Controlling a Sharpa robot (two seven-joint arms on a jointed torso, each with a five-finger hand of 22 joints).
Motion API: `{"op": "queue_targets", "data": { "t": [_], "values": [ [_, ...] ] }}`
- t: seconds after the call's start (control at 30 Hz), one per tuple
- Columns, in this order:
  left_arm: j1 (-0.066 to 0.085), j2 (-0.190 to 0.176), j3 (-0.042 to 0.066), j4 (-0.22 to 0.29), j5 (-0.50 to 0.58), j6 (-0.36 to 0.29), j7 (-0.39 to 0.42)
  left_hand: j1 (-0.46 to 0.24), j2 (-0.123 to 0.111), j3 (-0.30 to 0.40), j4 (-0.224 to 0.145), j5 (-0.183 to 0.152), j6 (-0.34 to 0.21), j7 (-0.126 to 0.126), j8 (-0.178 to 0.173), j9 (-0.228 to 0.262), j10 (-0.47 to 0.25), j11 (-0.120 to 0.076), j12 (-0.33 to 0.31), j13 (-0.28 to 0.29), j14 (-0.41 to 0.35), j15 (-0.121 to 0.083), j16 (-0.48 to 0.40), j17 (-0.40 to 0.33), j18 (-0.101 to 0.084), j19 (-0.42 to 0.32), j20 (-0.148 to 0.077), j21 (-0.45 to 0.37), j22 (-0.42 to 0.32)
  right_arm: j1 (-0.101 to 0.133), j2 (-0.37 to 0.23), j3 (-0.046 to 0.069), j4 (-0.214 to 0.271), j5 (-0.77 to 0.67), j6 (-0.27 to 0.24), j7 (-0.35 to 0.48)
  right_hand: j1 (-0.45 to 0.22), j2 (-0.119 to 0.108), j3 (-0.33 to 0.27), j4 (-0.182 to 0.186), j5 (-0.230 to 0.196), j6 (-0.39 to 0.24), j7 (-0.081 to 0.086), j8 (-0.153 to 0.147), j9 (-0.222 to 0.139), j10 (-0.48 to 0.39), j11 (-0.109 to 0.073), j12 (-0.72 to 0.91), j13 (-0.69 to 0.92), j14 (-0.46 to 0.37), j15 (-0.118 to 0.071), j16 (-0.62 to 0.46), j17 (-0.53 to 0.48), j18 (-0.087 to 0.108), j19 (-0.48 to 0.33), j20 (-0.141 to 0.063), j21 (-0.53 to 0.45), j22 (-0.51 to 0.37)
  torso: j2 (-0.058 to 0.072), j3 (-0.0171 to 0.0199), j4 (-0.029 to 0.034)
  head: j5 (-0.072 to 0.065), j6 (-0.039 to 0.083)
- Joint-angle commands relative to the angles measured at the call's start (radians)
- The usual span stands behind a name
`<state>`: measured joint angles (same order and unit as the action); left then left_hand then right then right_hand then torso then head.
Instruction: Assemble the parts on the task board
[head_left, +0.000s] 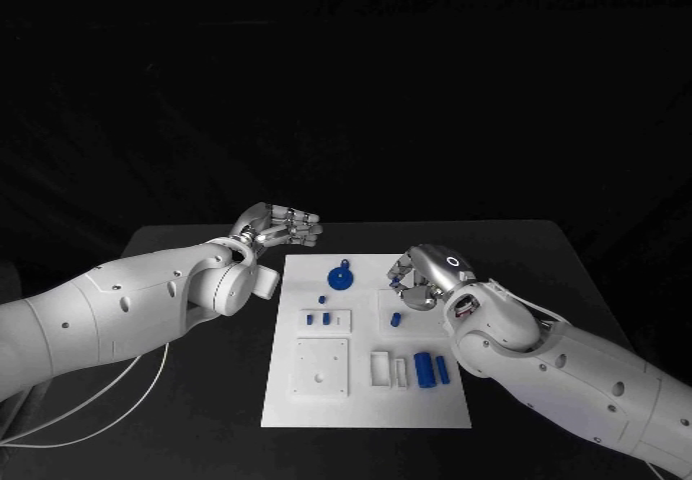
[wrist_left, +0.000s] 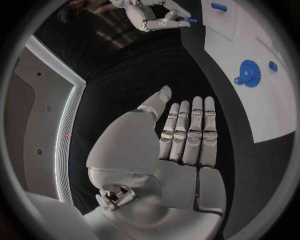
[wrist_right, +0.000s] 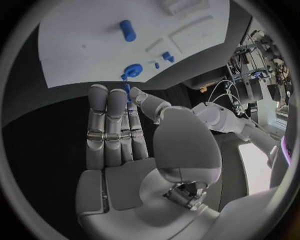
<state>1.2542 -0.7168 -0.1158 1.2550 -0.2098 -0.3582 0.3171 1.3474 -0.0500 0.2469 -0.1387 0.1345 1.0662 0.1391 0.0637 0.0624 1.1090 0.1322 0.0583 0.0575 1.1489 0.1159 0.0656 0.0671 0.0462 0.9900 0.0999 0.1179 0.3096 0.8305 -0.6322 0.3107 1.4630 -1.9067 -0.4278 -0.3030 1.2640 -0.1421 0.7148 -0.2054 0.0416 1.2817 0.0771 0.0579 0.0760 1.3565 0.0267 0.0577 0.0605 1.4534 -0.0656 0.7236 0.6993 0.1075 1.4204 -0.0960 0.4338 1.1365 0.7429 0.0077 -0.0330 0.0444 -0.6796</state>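
Task board (head_left: 433, 405) lies mid-desk, beneath and ahead of the right hand (head_left: 418, 280). That hand pinches a small blue peg (wrist_right: 127, 89) between thumb and fingertips, its other fingers curled. The left hand (head_left: 278, 226) hovers off the board's far-left corner, fingers straight and together, holding nothing. Judgement: keep the peg upright and lower it squarely over its socket. Blue gear (head_left: 340, 278) sits just beside the right hand; open desk (head_left: 188, 420) flanks the board.

The head camera looks down on the task board (head_left: 366, 400); both wrist cameras, close behind their fingers, share it.
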Motion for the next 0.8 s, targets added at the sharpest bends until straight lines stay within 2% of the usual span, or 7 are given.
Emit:
{"op": "queue_targets", "data": {
  "t": [0.03, 0.1, 0.23, 0.37, 0.5, 0.67, 0.8],
  "values": [
    [0.0, 0.012, 0.001, -0.011, -0.001, 0.006, 0.023, 0.0, 0.013, -0.001, -0.002, 0.004, 0.0, -0.004, 0.0, 0.0, -0.003, 0.0, 0.003, 0.0, 0.007, 0.002, -0.001, 0.001, 0.017, 0.002, -0.001, 0.005, -0.001, -0.017, 0.008, 0.001, 0.019, 0.021, 0.0, 0.028, 0.012, 0.003, -0.005, 0.0, 0.007, 0.005, -0.002, 0.007, 0.001, 0.008, -0.004, 0.002, 0.002, -0.001, -0.005, -0.005, 0.001, 0.018, 0.006, 0.001, -0.005, 0.001, -0.005, -0.0049, 0.0056, 0.023, -0.006],
    [-0.002, 0.023, 0.001, -0.024, -0.001, 0.009, 0.025, -0.001, 0.014, 0.0, -0.001, 0.004, 0.001, -0.004, 0.0, 0.0, -0.002, -0.001, 0.003, 0.0, 0.008, 0.001, -0.001, 0.001, 0.017, 0.002, -0.001, 0.006, -0.001, -0.033, 0.019, 0.001, 0.024, 0.008, -0.004, 0.033, 0.01, 0.003, -0.004, -0.003, 0.007, 0.005, -0.002, 0.007, 0.001, 0.009, -0.005, 0.002, 0.002, 0.0, -0.005, -0.007, 0.001, 0.018, 0.008, 0.001, -0.011, 0.01, -0.01, -0.0097, 0.0086, 0.033, -0.012],
    [-0.005, 0.043, 0.001, -0.043, 0.0, 0.011, 0.028, -0.002, 0.016, 0.001, -0.001, 0.004, 0.003, -0.004, 0.0, 0.0, -0.001, -0.001, 0.003, 0.0, 0.009, 0.001, -0.001, 0.001, 0.017, 0.002, -0.001, 0.007, -0.001, -0.058, 0.044, -0.006, 0.021, -0.016, -0.006, 0.041, 0.01, 0.004, -0.005, -0.005, 0.007, 0.006, -0.002, 0.007, 0.001, 0.009, -0.005, 0.002, 0.002, 0.0, -0.005, -0.007, 0.002, 0.018, 0.01, 0.001, -0.013, 0.016, -0.017, -0.0158, 0.0112, 0.054, -0.024],
    [-0.007, 0.064, 0.001, -0.064, 0.0, 0.011, 0.031, -0.002, 0.017, 0.002, -0.001, 0.005, 0.003, -0.004, 0.0, 0.0, -0.001, -0.001, 0.003, 0.0, 0.01, 0.001, -0.002, 0.001, 0.016, 0.001, -0.002, 0.008, -0.001, -0.077, 0.07, -0.024, 0.017, -0.032, -0.003, 0.049, 0.01, 0.005, -0.005, -0.007, 0.007, 0.007, -0.002, 0.007, 0.001, 0.01, -0.005, 0.002, 0.002, 0.0, -0.005, -0.007, 0.002, 0.017, 0.013, 0.001, -0.017, 0.022, -0.02, -0.0213, 0.0114, 0.075, -0.03],
    [-0.008, 0.081, 0.001, -0.08, 0.0, 0.01, 0.033, -0.003, 0.018, 0.003, -0.002, 0.005, 0.004, -0.003, 0.0, 0.0, 0.0, -0.001, 0.003, 0.0, 0.01, 0.001, -0.001, 0.0, 0.016, 0.001, -0.002, 0.011, 0.0, -0.087, 0.093, -0.047, 0.01, -0.044, 0.001, 0.055, 0.009, 0.006, -0.007, -0.008, 0.007, 0.007, -0.003, 0.007, 0.001, 0.01, -0.005, 0.002, 0.002, 0.001, -0.005, -0.007, 0.003, 0.015, 0.02, 0.001, 0.0, 0.036, -0.022, -0.0219, 0.0103, 0.09, -0.032],
    [-0.008, 0.1, 0.002, -0.097, 0.001, 0.009, 0.035, -0.003, 0.018, 0.003, -0.002, 0.005, 0.004, -0.003, 0.0, 0.0, 0.0, -0.001, 0.003, 0.0, 0.01, 0.001, -0.001, 0.0, 0.016, 0.001, -0.002, 0.011, 0.0, -0.093, 0.126, -0.085, -0.013, -0.062, 0.009, 0.058, 0.008, 0.008, -0.009, -0.011, 0.007, 0.007, -0.002, 0.007, 0.001, 0.01, -0.005, 0.002, 0.002, 0.002, -0.005, -0.006, 0.003, 0.015, 0.022, 0.001, 0.01, 0.05, -0.024, -0.0232, 0.0105, 0.106, -0.047],
    [-0.009, 0.11, 0.002, -0.106, 0.001, 0.01, 0.036, -0.004, 0.019, 0.004, -0.003, 0.004, 0.004, -0.004, 0.0, 0.0, 0.0, -0.001, 0.003, 0.0, 0.01, 0.001, -0.002, 0.0, 0.016, 0.0, -0.002, 0.013, 0.0, -0.097, 0.148, -0.103, -0.034, -0.07, 0.007, 0.06, 0.008, 0.009, -0.009, -0.015, 0.007, 0.007, -0.003, 0.007, 0.001, 0.011, -0.005, 0.002, 0.002, 0.002, -0.005, -0.005, 0.002, 0.015, 0.024, 0.001, 0.005, 0.065, -0.023, -0.0228, 0.0118, 0.12, -0.054]
  ]
}}
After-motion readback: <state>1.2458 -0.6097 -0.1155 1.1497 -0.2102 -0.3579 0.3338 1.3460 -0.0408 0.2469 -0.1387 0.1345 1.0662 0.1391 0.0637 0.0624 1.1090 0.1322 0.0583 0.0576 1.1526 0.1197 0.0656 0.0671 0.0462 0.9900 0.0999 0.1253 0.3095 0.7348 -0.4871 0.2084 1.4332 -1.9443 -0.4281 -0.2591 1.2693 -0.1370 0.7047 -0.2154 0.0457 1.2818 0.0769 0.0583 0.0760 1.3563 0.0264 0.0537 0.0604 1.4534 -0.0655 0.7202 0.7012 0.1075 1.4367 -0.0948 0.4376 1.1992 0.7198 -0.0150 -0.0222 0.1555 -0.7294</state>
